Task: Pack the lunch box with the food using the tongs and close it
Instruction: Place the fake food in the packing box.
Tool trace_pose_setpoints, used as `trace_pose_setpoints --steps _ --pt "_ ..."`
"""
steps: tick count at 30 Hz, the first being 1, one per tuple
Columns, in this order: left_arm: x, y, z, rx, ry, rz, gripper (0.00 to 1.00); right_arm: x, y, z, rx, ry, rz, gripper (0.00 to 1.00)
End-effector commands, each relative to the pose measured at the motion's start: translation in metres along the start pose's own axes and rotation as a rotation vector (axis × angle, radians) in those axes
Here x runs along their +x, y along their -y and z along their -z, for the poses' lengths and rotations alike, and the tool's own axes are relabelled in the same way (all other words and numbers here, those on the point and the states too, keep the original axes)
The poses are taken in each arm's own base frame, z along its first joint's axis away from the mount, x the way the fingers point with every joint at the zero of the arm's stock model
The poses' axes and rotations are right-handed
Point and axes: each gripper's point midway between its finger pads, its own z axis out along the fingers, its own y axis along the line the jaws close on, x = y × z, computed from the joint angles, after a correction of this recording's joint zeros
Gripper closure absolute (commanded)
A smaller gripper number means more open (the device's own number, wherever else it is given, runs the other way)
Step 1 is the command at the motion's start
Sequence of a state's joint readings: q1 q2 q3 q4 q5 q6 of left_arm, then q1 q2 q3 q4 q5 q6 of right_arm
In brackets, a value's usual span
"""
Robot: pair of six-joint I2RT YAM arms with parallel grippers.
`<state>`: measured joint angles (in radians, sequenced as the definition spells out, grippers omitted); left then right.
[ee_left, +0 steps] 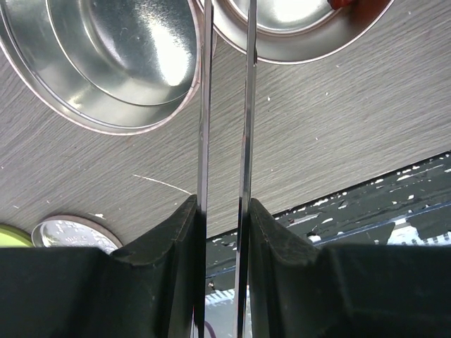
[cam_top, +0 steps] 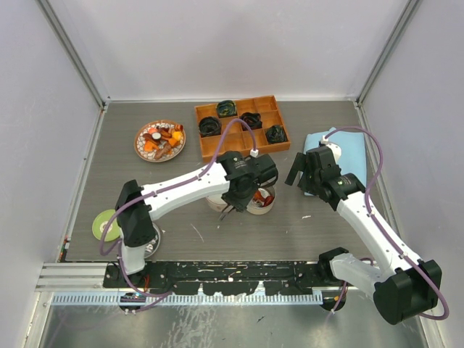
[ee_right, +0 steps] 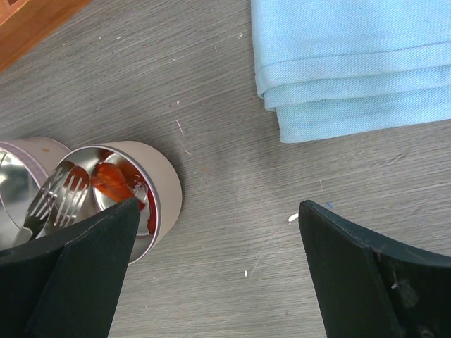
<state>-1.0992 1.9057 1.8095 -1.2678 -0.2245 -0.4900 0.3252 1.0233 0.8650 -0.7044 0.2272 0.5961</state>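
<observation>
Two round steel tins stood just nearward of the wooden tray [cam_top: 241, 147] of dark coils [cam_top: 210, 127]. The filled tin [ee_right: 162, 201] held red-orange food [ee_right: 109, 182]; the empty tin [ee_left: 106, 63] showed bare, shiny metal. More food lay on a patterned plate [cam_top: 138, 145] left of the tray. The left gripper [ee_left: 224, 211] was clamped on the thin metal tongs [ee_left: 248, 113], their tips in the filled tin. The right gripper [ee_right: 218, 211] had its fingers wide apart, holding nothing.

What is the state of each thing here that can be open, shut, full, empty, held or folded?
left gripper, jaws shut on the tongs
tongs, held, tips over the food tin
right gripper, jaws open, holding nothing
food tin, open, some food inside
other tin, open, looks empty
plate, more food on it
cloth, folded
</observation>
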Motion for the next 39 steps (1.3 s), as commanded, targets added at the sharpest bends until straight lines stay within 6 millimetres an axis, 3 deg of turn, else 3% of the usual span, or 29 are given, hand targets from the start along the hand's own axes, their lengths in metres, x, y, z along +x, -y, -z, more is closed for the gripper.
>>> trace_pose_setpoints --steps 1,8,12,23,28,33,39 --pt "-0.014 -0.004 0.038 0.06 0.123 0.049 0.69 -0.011 -0.001 0.003 -0.005 0.047 -0.008 0.0" --pt "-0.014 0.002 0.045 0.112 0.135 0.035 0.69 -0.011 -0.005 0.003 -0.022 0.039 -0.01 0.0" --pt "-0.02 0.016 0.047 0.182 0.151 0.042 0.67 -0.013 -0.006 0.003 -0.024 0.043 -0.01 0.0" --pt "-0.008 0.037 0.017 0.232 0.033 0.025 0.65 -0.013 -0.006 0.001 -0.021 0.04 -0.005 0.0" --pt "-0.006 0.021 0.018 0.157 0.041 0.035 0.67 -0.012 -0.005 0.0 -0.017 0.038 -0.003 0.0" --pt "-0.023 0.007 0.049 0.2 0.195 0.07 0.64 -0.014 -0.007 0.001 -0.024 0.044 -0.009 0.0" --pt "-0.028 -0.032 0.061 0.184 0.243 0.153 0.64 -0.014 -0.006 0.002 -0.024 0.049 -0.01 0.0"
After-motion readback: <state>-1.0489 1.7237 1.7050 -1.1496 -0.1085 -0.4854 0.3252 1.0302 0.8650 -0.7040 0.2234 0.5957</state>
